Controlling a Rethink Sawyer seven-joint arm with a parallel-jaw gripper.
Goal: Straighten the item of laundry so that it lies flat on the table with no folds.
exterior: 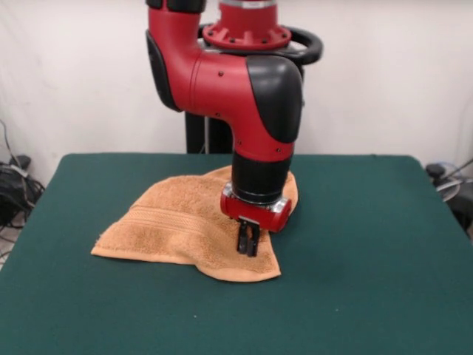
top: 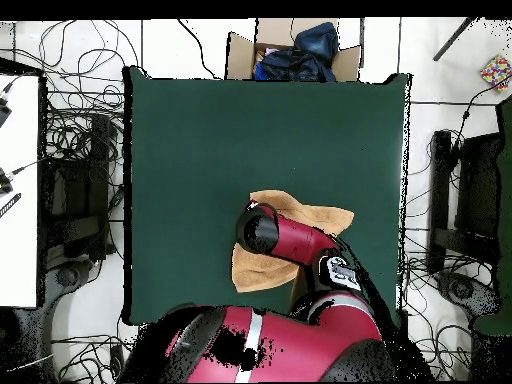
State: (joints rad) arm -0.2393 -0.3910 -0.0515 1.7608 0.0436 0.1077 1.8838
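My pincer (exterior: 247, 247): fingers close together, grip on towel (exterior: 170, 225) unclear | towel folded over, bunched at table (exterior: 369, 296) centre | flattening undone, 2 o'clock part doubled.

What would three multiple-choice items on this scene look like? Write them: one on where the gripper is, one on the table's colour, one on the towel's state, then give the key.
1. Where is the gripper?
A. Down over the towel
B. Over bare table, away from the cloth
C. Drawn back out of sight

2. What colour is the table top?
A. White
B. Dark green
C. Red

3. How does the towel lie?
A. Spread flat as a rectangle
B. Rolled into a tube
C. Folded over and bunched, irregular in outline

Key: 1 A, the front view shows its dark tips down at the cloth's near part. 2 B, both views show green felt around the cloth. 3 C, the front view shows layered edges and a raised hump under the arm.
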